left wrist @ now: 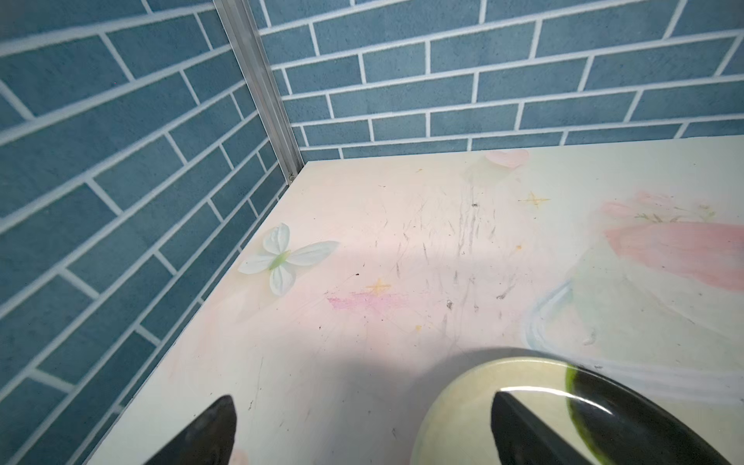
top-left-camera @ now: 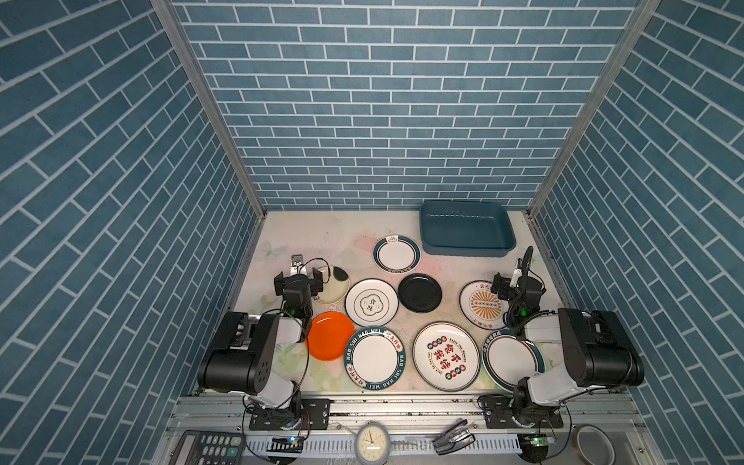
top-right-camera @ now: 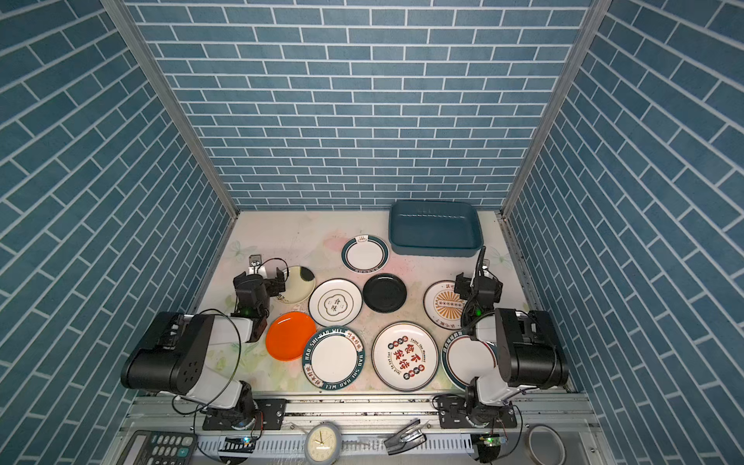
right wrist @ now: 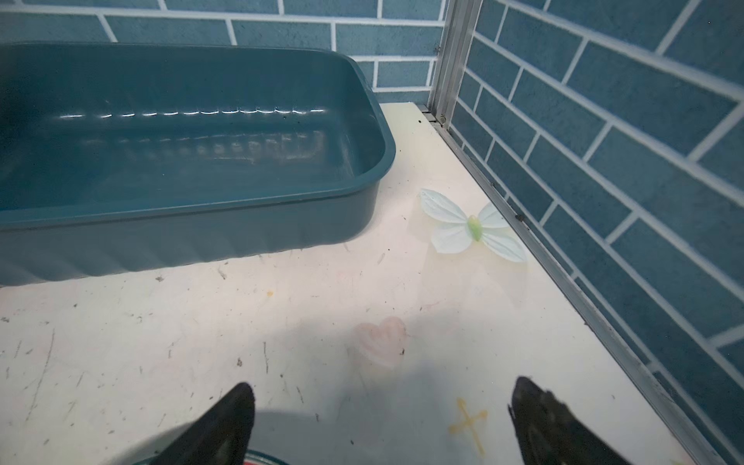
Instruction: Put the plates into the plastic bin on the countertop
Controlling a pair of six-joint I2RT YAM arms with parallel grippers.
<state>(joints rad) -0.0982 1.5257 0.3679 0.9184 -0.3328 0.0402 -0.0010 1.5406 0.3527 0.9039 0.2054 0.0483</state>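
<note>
Along the front rail sit a calculator (top-left-camera: 209, 447), a clock (top-left-camera: 372, 443) and a stapler-like tool (top-left-camera: 453, 437), all well clear of the work area. The right arm (top-left-camera: 596, 350) hides part of the sunburst plate (top-left-camera: 481, 306) and of the big teal-rim plate (top-left-camera: 507, 356).

The left gripper (top-left-camera: 300, 278) hovers w/ jaws spread wide and nothing in them. In its wrist view one finger (left wrist: 523, 435) is over the cream plate (left wrist: 463, 394) w/ a dark blotch, the other over bare countertop (left wrist: 402, 241). The right gripper (right wrist: 382, 398) is also wide apart and empty, facing the plastic bin (right wrist: 201, 237).

The bin sits back-right on the counter: dark teal, rounded corners, ribbed wall. All nine plates lie outside it, incl. the orange plate (top-left-camera: 330, 336) and the black plate (top-left-camera: 419, 292). The small teal-rim plate (top-left-camera: 396, 253) is just beside the bin's front-left corner.

I can read "HAO SHI HAO WEI" on the lettered plate (top-left-camera: 375, 357), "Enjoy the Moment" on the red-character plate (top-left-camera: 446, 356), and 食味 on the white plate (top-left-camera: 371, 302).
</note>
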